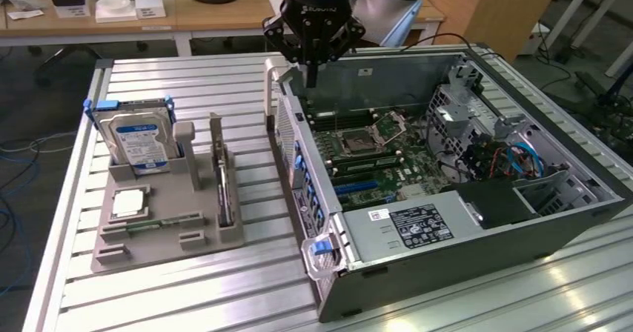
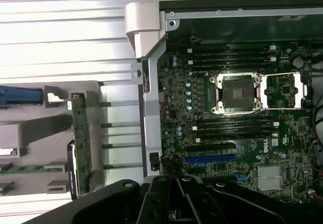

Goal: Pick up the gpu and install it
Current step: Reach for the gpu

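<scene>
The gpu (image 1: 224,180) stands on edge in a slot of the grey holder (image 1: 168,247), on the exterior view's left. In the wrist view its green board edge (image 2: 81,143) is seen from above. My gripper (image 1: 310,78) hangs over the back corner of the open computer case (image 1: 514,221), well away from the gpu. Its black fingers are shut together with nothing between them, as the wrist view (image 2: 176,196) also shows. Below lies the motherboard (image 2: 227,133) with a blue expansion slot (image 2: 212,159).
The holder also carries a silver hard drive (image 1: 138,143), a square processor chip (image 1: 129,202) and a memory stick (image 1: 148,226). All of it stands on a slatted aluminium table (image 1: 178,295). Cables and a drive cage (image 1: 494,154) crowd the case's far side.
</scene>
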You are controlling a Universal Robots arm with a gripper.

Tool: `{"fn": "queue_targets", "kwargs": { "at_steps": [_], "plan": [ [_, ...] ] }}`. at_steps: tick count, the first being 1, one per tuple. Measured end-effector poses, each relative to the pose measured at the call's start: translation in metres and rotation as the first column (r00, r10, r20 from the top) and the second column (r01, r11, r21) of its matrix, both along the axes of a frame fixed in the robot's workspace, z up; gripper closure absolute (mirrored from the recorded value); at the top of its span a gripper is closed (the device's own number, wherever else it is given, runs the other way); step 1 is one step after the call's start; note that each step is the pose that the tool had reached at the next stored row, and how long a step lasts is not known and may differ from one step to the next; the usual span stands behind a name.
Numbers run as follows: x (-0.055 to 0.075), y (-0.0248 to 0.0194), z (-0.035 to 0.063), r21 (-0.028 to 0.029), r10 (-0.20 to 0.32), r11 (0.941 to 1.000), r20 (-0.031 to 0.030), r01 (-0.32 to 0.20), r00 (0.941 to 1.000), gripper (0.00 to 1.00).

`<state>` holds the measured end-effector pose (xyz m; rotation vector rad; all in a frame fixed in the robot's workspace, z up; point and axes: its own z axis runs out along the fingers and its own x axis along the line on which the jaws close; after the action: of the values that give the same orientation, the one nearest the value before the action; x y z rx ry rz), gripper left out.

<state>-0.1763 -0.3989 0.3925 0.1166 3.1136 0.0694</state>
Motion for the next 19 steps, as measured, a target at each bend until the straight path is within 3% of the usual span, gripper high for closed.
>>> {"fn": "queue_targets", "kwargs": {
  "at_steps": [19],
  "plan": [
    [-0.023, 0.0, -0.0005, 0.0, 0.0, 1.0, 0.0, 0.0, 1.0, 0.89]
  ]
}}
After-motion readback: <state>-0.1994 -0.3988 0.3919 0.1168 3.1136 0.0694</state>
